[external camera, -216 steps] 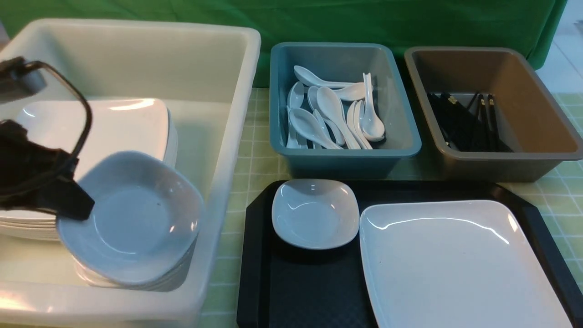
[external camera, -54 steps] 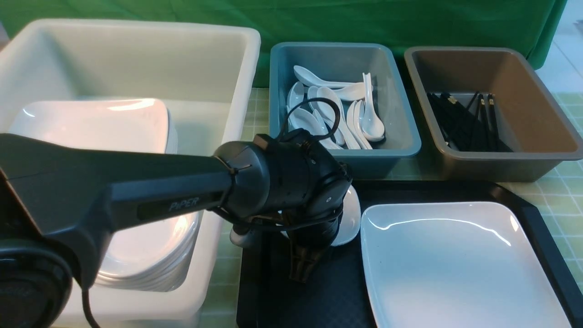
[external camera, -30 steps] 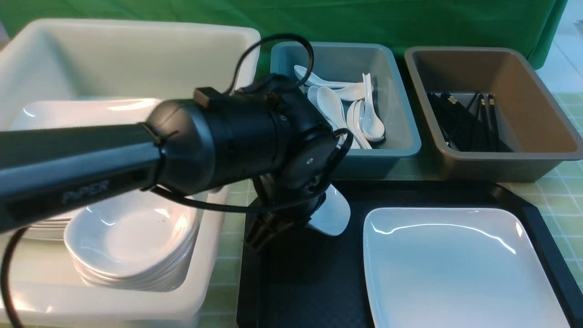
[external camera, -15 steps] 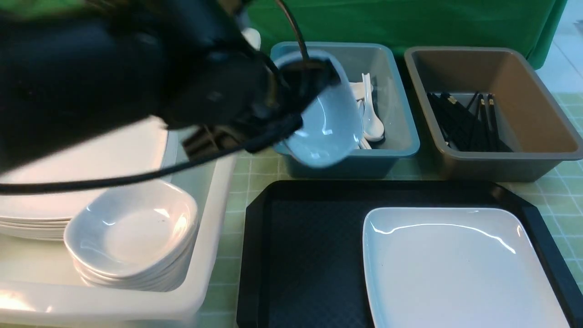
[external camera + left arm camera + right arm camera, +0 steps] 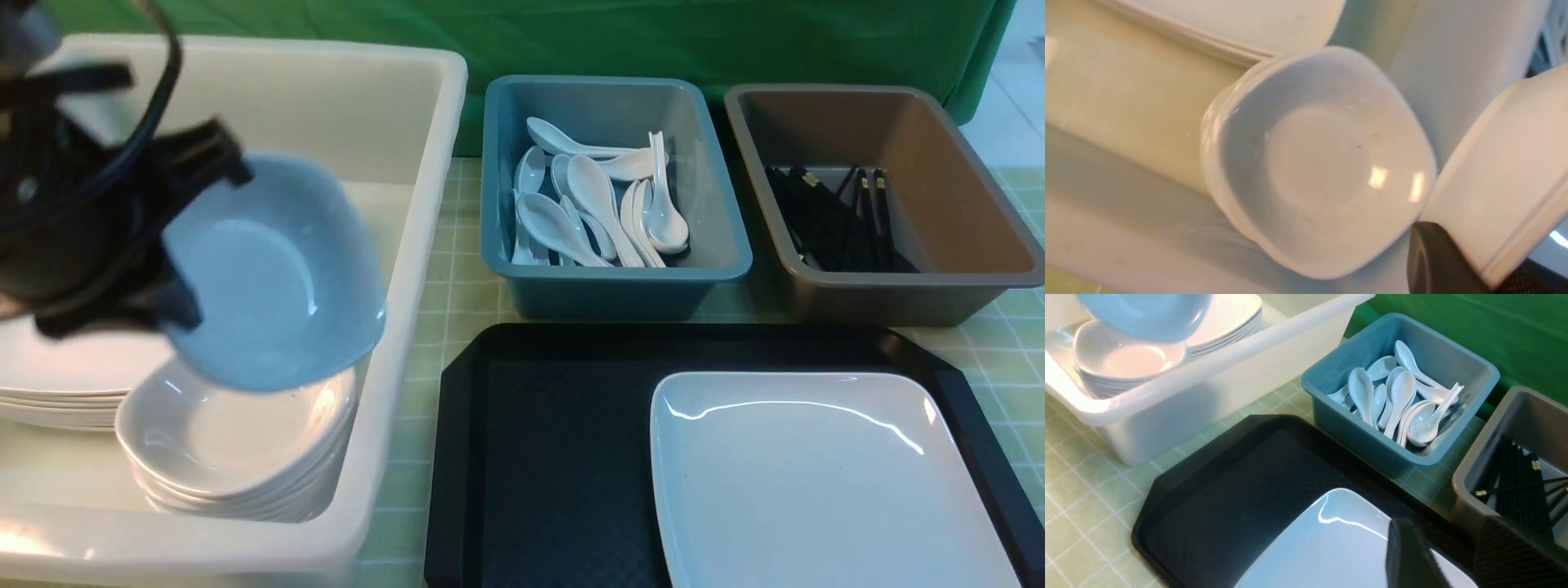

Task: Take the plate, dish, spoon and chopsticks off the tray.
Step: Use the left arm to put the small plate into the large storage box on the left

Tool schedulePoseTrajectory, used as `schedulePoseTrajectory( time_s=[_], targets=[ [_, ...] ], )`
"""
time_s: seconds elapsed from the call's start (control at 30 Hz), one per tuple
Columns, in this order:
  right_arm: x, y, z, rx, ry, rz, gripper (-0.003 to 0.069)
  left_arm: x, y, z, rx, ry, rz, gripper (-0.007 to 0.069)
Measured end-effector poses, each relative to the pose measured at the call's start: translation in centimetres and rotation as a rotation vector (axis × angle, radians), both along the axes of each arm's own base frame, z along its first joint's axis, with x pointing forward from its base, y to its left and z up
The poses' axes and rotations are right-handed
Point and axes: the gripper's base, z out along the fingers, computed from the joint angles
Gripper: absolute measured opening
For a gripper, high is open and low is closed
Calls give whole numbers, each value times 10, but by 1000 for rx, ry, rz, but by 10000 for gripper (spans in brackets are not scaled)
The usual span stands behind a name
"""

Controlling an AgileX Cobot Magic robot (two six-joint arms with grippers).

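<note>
Nearest to me, the large white plate (image 5: 824, 482) lies flat on the right half of the black tray (image 5: 539, 457). The left half of the tray's textured floor is bare. The right gripper (image 5: 1447, 543) hangs high by the plate's near edge with its two dark fingers (image 5: 1406, 555) apart and nothing between them.

Left of the tray, on the green checked tablecloth (image 5: 457, 278), stands a big white tub (image 5: 408, 245). Inside it, at the near end, is a stack of small squarish bowls (image 5: 237, 457), with a stack of flat plates (image 5: 57, 384) just beside it. The left gripper (image 5: 159, 245) is clamped on the rim of the small white dish (image 5: 277, 269) and holds it steeply tilted just above that stack of bowls, hollow side turned toward the tray. From where I stand I cannot tell whether its low edge touches the top bowl.

Beyond the tray sits a teal tub (image 5: 612, 286) holding a heap of white soup spoons (image 5: 596, 204). To its right is a brown tub (image 5: 898, 298) with black chopsticks (image 5: 833, 220) lying along its floor, gold bands showing on a few. A green cloth (image 5: 653, 41) hangs behind it all.
</note>
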Motion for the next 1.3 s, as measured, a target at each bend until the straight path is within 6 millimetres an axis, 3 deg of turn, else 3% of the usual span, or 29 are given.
schedulePoseTrajectory(
  time_s=[0.27, 0.4, 1.1, 1.3],
  targets=[
    [0, 0, 0, 0, 0, 0, 239, -5, 9, -59, -211, 40, 186, 10],
    [0, 0, 0, 0, 0, 0, 239, -3, 8, -71, -260, 4, 221, 10],
    [0, 0, 0, 0, 0, 0, 239, -4, 12, -77, -283, 34, 320, 40],
    [0, 0, 0, 0, 0, 0, 239, -6, 15, -81, -233, 50, 311, 94]
  ],
)
